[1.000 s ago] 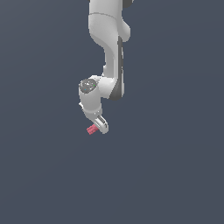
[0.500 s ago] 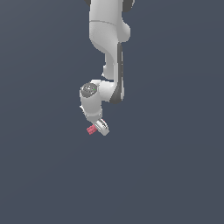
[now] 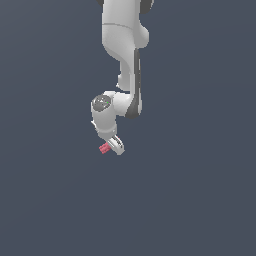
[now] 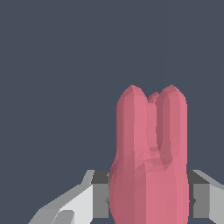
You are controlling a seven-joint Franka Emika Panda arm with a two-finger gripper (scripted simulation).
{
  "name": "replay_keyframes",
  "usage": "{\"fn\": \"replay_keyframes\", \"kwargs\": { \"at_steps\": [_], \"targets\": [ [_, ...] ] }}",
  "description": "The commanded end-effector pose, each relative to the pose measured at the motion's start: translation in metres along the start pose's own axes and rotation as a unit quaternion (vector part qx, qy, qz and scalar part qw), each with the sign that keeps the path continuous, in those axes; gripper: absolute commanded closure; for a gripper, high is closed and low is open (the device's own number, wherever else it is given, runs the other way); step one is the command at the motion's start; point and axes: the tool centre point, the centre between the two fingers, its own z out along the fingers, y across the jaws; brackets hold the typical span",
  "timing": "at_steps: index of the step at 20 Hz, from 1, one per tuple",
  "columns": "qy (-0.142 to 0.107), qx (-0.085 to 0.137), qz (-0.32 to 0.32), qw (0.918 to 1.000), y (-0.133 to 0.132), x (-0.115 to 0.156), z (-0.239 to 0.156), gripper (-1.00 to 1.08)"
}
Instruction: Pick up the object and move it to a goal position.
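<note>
The object (image 3: 104, 148) is a small pinkish-red ribbed bar. It sticks out toward the exterior view's left from the tip of the gripper (image 3: 114, 146), which is shut on it. The arm hangs down from the top of that view with the hand tilted. In the wrist view the object (image 4: 148, 157) fills the middle as tall pink lobes. One grey finger (image 4: 94, 199) presses each side of it. The bar's gripped end is hidden between the fingers.
A plain dark blue-grey background surrounds the arm in both views. The white arm links (image 3: 122, 45) reach down from the top of the exterior view. No other objects or goal marker show.
The arm has shifted very slightly, the hand staying shut on the bar.
</note>
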Motion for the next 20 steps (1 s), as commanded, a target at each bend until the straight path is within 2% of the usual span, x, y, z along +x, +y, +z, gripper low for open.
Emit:
{"fn": "replay_keyframes", "kwargs": {
  "at_steps": [1, 10, 20],
  "targets": [
    [0.000, 0.000, 0.000, 1.0000, 0.000, 0.001, -0.002, 1.08],
    [0.000, 0.000, 0.000, 1.0000, -0.004, 0.026, -0.031, 1.08],
    [0.001, -0.001, 0.000, 1.0000, -0.012, 0.081, -0.095, 1.08]
  ]
}}
